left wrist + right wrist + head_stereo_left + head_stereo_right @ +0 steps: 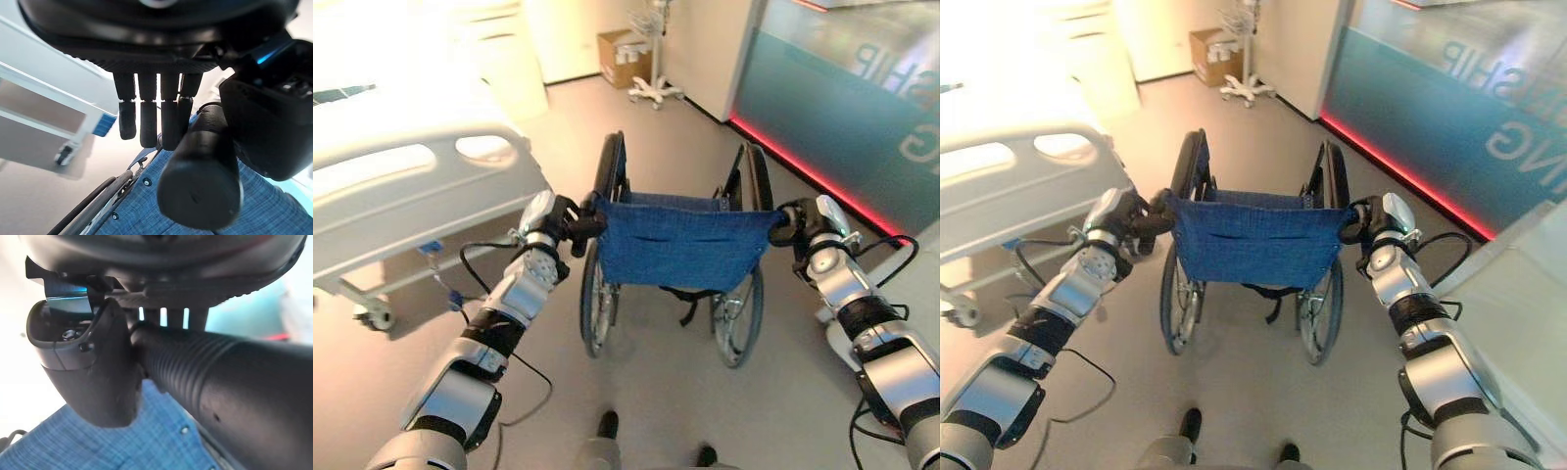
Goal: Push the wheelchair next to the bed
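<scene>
Bed (411, 186) left, floor (685, 127) ahead open.

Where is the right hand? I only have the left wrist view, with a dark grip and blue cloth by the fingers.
Observer: The right hand is closed round the wheelchair's right push handle, thumb on one side of the ribbed grip and fingers on the other.
Operator: Is the wheelchair beside the bed already?
Observer: No. In the left eye view the wheelchair stands on open floor, with the bed off to its left and a gap between them.
Operator: Anything ahead of it?
Observer: A cardboard box and a wheeled stand by the far wall, well beyond the wheelchair.
</scene>
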Robot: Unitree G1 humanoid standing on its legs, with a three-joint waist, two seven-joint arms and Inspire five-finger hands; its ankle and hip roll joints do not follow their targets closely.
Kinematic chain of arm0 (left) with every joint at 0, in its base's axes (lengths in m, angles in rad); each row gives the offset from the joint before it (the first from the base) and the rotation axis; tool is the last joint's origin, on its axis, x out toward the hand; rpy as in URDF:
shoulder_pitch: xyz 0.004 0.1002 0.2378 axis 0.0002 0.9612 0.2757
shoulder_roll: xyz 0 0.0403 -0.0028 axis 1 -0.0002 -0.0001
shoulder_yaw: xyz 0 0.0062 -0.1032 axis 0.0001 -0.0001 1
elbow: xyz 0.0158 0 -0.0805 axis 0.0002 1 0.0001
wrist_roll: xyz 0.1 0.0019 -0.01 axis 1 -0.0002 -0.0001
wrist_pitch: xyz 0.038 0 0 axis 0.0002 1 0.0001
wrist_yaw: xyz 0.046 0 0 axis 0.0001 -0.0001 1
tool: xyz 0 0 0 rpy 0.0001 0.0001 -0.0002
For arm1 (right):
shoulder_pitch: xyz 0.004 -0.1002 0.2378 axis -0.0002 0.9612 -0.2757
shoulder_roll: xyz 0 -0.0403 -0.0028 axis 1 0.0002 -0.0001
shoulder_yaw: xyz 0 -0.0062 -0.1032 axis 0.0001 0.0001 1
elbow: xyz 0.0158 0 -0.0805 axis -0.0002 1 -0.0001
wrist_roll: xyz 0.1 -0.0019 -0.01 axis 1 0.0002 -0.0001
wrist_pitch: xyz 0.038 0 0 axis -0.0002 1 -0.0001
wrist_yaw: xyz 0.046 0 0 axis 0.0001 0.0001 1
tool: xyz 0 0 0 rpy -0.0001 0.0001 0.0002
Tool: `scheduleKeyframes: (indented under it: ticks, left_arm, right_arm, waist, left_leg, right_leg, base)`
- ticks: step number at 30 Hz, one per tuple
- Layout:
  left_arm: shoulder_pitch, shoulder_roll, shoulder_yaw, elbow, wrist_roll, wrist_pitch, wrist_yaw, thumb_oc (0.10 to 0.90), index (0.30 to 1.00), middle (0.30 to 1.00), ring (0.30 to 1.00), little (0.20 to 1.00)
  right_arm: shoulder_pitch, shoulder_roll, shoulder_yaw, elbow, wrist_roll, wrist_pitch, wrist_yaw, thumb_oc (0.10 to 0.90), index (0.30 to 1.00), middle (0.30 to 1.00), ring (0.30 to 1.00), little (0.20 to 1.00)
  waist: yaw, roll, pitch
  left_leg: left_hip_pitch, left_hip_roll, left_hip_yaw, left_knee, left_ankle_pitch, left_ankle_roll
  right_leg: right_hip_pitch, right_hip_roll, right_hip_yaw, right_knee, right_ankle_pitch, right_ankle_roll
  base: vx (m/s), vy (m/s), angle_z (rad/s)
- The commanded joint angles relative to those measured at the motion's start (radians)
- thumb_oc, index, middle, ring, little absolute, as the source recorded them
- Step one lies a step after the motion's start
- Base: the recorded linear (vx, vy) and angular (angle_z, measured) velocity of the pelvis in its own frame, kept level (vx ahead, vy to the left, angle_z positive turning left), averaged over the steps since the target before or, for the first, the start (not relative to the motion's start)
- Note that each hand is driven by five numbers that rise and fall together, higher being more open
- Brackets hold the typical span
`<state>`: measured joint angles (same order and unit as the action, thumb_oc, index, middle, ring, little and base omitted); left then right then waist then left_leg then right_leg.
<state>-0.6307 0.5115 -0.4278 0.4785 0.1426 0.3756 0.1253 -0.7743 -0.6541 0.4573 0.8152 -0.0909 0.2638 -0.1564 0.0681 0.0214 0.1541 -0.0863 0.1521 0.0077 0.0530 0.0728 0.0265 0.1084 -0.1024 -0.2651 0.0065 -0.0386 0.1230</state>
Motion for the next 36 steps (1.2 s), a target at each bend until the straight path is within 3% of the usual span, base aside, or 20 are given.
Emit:
scheduleKeyframes:
  ticks: [1, 4, 5, 7, 9, 10, 11, 12, 14, 17, 19, 21, 22, 23, 24, 28, 30, 33, 34, 36]
  left_arm:
    - [0.107, -0.074, -0.16, 0.106, -0.078, -0.034, -0.12, 0.4, 0.3, 0.3, 0.3, 0.3]
    - [0.115, -0.098, -0.156, 0.111, -0.071, -0.043, -0.127, 0.4, 0.3, 0.3, 0.3, 0.3]
    - [0.12, -0.1, -0.155, 0.109, -0.071, -0.041, -0.126, 0.4, 0.3, 0.3, 0.3, 0.3]
    - [0.147, -0.09, -0.151, 0.075, -0.069, -0.028, -0.129, 0.4, 0.3, 0.3, 0.3, 0.3]
    - [0.155, -0.085, -0.152, 0.056, -0.068, -0.019, -0.134, 0.4, 0.3, 0.3, 0.3, 0.3]
    - [0.159, -0.082, -0.153, 0.043, -0.067, -0.013, -0.135, 0.4, 0.3, 0.3, 0.3, 0.3]
    - [0.165, -0.078, -0.154, 0.031, -0.064, -0.01, -0.133, 0.4, 0.3, 0.3, 0.3, 0.3]
    - [0.165, -0.078, -0.154, 0.031, -0.064, -0.01, -0.133, 0.4, 0.3, 0.3, 0.3, 0.3]
    - [0.201, -0.058, -0.134, -0.008, -0.053, -0.004, -0.126, 0.4, 0.3, 0.3, 0.3, 0.3]
    - [0.228, -0.032, -0.118, -0.038, -0.05, -0.01, -0.13, 0.4, 0.3, 0.3, 0.3, 0.3]
    - [0.241, -0.01, -0.108, -0.062, -0.054, -0.019, -0.132, 0.4, 0.3, 0.3, 0.3, 0.3]
    - [0.247, -0.004, -0.097, -0.071, -0.043, -0.007, -0.139, 0.4, 0.3, 0.3, 0.3, 0.3]
    - [0.247, -0.004, -0.098, -0.071, -0.043, -0.007, -0.139, 0.4, 0.3, 0.3, 0.3, 0.3]
    - [0.253, 0.004, -0.102, -0.046, -0.057, -0.027, -0.127, 0.4, 0.3, 0.3, 0.3, 0.3]
    - [0.253, 0.004, -0.102, -0.046, -0.057, -0.027, -0.127, 0.4, 0.3, 0.3, 0.3, 0.3]
    - [0.248, 0.002, -0.114, -0.028, -0.041, -0.027, -0.126, 0.4, 0.3, 0.3, 0.3, 0.3]
    - [0.235, 0.002, -0.114, -0.016, -0.038, -0.028, -0.12, 0.4, 0.3, 0.3, 0.3, 0.3]
    - [0.24, 0.003, -0.107, -0.019, -0.027, -0.035, -0.125, 0.4, 0.3, 0.3, 0.3, 0.3]
    - [0.241, 0.004, -0.107, -0.02, -0.027, -0.034, -0.126, 0.4, 0.3, 0.3, 0.3, 0.3]
    - [0.249, 0.007, -0.106, -0.029, -0.02, -0.03, -0.137, 0.4, 0.3, 0.3, 0.3, 0.3]
  right_arm:
    - [-0.006, 0.048, 0.119, -0.05, -0.036, -0.079, 0.193, 0.4, 0.3, 0.3, 0.3, 0.3]
    - [0.005, 0.029, 0.098, -0.04, -0.065, -0.093, 0.202, 0.4, 0.3, 0.3, 0.3, 0.3]
    - [0.003, 0.028, 0.1, -0.037, -0.066, -0.095, 0.205, 0.4, 0.3, 0.3, 0.3, 0.3]
    - [-0.005, 0.026, 0.115, -0.038, -0.071, -0.089, 0.21, 0.4, 0.3, 0.3, 0.3, 0.3]
    - [-0.007, 0.026, 0.12, -0.042, -0.071, -0.083, 0.206, 0.4, 0.3, 0.3, 0.3, 0.3]
    - [-0.011, 0.029, 0.126, -0.042, -0.067, -0.076, 0.198, 0.4, 0.3, 0.3, 0.3, 0.3]
    - [-0.017, 0.037, 0.13, -0.037, -0.068, -0.073, 0.192, 0.4, 0.3, 0.3, 0.3, 0.3]
    - [-0.017, 0.037, 0.129, -0.037, -0.068, -0.073, 0.192, 0.4, 0.3, 0.3, 0.3, 0.3]
    - [-0.038, 0.044, 0.14, -0.021, -0.074, -0.101, 0.21, 0.4, 0.3, 0.3, 0.3, 0.3]
    - [-0.063, 0.05, 0.148, 0.007, -0.069, -0.12, 0.219, 0.4, 0.3, 0.3, 0.3, 0.3]
    - [-0.081, 0.058, 0.154, 0.023, -0.072, -0.137, 0.227, 0.4, 0.3, 0.3, 0.3, 0.3]
    - [-0.075, 0.083, 0.153, 0.034, -0.054, -0.146, 0.215, 0.4, 0.3, 0.3, 0.3, 0.3]
    - [-0.075, 0.083, 0.152, 0.034, -0.054, -0.146, 0.215, 0.4, 0.3, 0.3, 0.3, 0.3]
    - [-0.033, 0.099, 0.154, 0.015, -0.062, -0.157, 0.203, 0.4, 0.3, 0.3, 0.3, 0.3]
    - [-0.033, 0.099, 0.154, 0.015, -0.062, -0.157, 0.202, 0.4, 0.3, 0.3, 0.3, 0.3]
    - [-0.014, 0.116, 0.154, 0.01, -0.047, -0.156, 0.187, 0.4, 0.3, 0.3, 0.3, 0.3]
    - [-0.025, 0.134, 0.152, 0.022, -0.062, -0.165, 0.18, 0.4, 0.3, 0.3, 0.3, 0.3]
    - [0.007, 0.13, 0.145, -0.011, -0.08, -0.165, 0.167, 0.4, 0.3, 0.3, 0.3, 0.3]
    - [0.01, 0.128, 0.144, -0.014, -0.08, -0.164, 0.167, 0.4, 0.3, 0.3, 0.3, 0.3]
    - [0.045, 0.101, 0.128, -0.061, -0.084, -0.159, 0.17, 0.4, 0.3, 0.3, 0.3, 0.3]
  waist:
    - [-0.028, -0.072, 0.049]
    - [-0.052, -0.07, 0.045]
    - [-0.045, -0.07, 0.046]
    - [-0.017, -0.071, 0.04]
    - [-0.003, -0.07, 0.042]
    - [0.016, -0.068, 0.049]
    - [0.04, -0.065, 0.062]
    - [0.041, -0.065, 0.063]
    - [0.109, -0.048, 0.081]
    - [0.15, -0.035, 0.084]
    - [0.175, -0.032, 0.083]
    - [0.183, -0.048, 0.07]
    - [0.184, -0.049, 0.069]
    - [0.188, -0.076, 0.065]
    - [0.188, -0.077, 0.064]
    - [0.2, -0.11, 0.049]
    - [0.203, -0.125, 0.043]
    - [0.192, -0.129, 0.028]
    - [0.192, -0.13, 0.027]
    - [0.179, -0.117, 0.019]
  left_leg:
    - [0.065, 0.083, 0.05, 0.127, 0.083, -0.123]
    - [0.081, 0.1, 0.126, 0.167, 0.091, -0.132]
    - [0.084, 0.072, 0.104, 0.164, 0.065, -0.124]
    - [0.079, -0.045, 0.038, 0.129, 0.001, -0.09]
    - [0.062, -0.089, 0.024, 0.118, -0.013, -0.08]
    - [0.026, -0.143, 0.01, 0.099, -0.02, -0.072]
    - [-0.014, -0.196, 0.003, 0.083, -0.019, -0.067]
    - [-0.013, -0.196, 0.004, 0.083, -0.02, -0.066]
    - [-0.122, -0.279, -0.024, 0.028, 0.075, -0.065]
    - [-0.158, -0.301, -0.027, -0.001, 0.13, -0.061]
    - [-0.173, -0.305, -0.012, -0.003, 0.132, -0.051]
    - [-0.155, -0.299, 0.041, 0.02, 0.073, -0.012]
    - [-0.157, -0.299, 0.041, 0.022, 0.071, -0.012]
    - [-0.156, -0.286, 0.055, 0.079, 0.021, 0.021]
    - [-0.156, -0.286, 0.055, 0.081, 0.019, 0.021]
    - [-0.132, -0.291, 0.014, 0.091, -0.014, 0.046]
    - [-0.127, -0.298, 0.002, 0.081, -0.016, 0.059]
    - [-0.097, -0.308, -0.008, 0.055, -0.026, 0.077]
    - [-0.097, -0.309, -0.008, 0.056, -0.027, 0.078]
    - [-0.073, -0.302, -0.046, 0.06, -0.045, 0.084]
  right_leg:
    - [-0.116, -0.057, -0.007, 0.041, 0.105, -0.042]
    - [-0.09, -0.04, -0.042, 0.033, 0.09, -0.063]
    - [-0.084, -0.035, -0.034, 0.034, 0.085, -0.061]
    - [-0.067, 0.003, 0.008, 0.03, 0.073, -0.066]
    - [-0.053, 0.023, 0.024, 0.024, 0.067, -0.072]
    - [-0.034, 0.044, 0.038, 0.017, 0.063, -0.076]
    - [-0.008, 0.066, 0.056, 0.008, 0.057, -0.077]
    - [-0.007, 0.066, 0.056, 0.008, 0.057, -0.076]
    - [0.055, 0.126, 0.103, -0.015, 0.042, -0.086]
    - [0.083, 0.157, 0.124, -0.008, 0.022, -0.099]
    - [0.099, 0.171, 0.127, 0.018, -0.01, -0.107]
    - [0.106, 0.164, 0.114, 0.054, -0.049, -0.097]
    - [0.105, 0.164, 0.114, 0.054, -0.05, -0.097]
    - [0.1, 0.135, 0.085, 0.103, -0.051, -0.075]
    - [0.1, 0.135, 0.086, 0.104, -0.051, -0.075]
    - [0.11, 0.106, 0.074, 0.146, -0.015, -0.045]
    - [0.095, 0.082, 0.069, 0.201, 0.055, -0.01]
    - [0.075, 0.071, 0.1, 0.301, 0.149, 0.035]
    - [0.074, 0.07, 0.101, 0.305, 0.154, 0.037]
    - [0.015, 0.011, 0.1, 0.358, 0.204, 0.035]
  base:
    - [0.15, -0.309, 0.68]
    - [0.18, -0.237, 0.64]
    - [0.26, -0.23, 0.3]
    - [0.29, -0.224, 0.3]
    - [0.24, -0.174, 0.03]
    - [0.28, -0.163, 0.03]
    - [0.24, -0.136, 0.13]
    - [0.27, -0.137, 0.02]
    - [0.4, -0.152, -0.53]
    - [0.36, -0.079, -0.99]
    - [0.41, -0.037, -1.31]
    - [0.34, -0.004, -0.58]
    - [0.44, -0.055, -0.19]
    - [0.32, -0.05, -0.1]
    - [0.49, -0.071, -0.23]
    - [0.3, -0.032, -0.11]
    - [0.22, 0.035, -0.07]
    - [0.25, 0.059, -0.1]
    - [0.23, 0.015, -0.11]
    - [0.25, -0.017, -0.05]
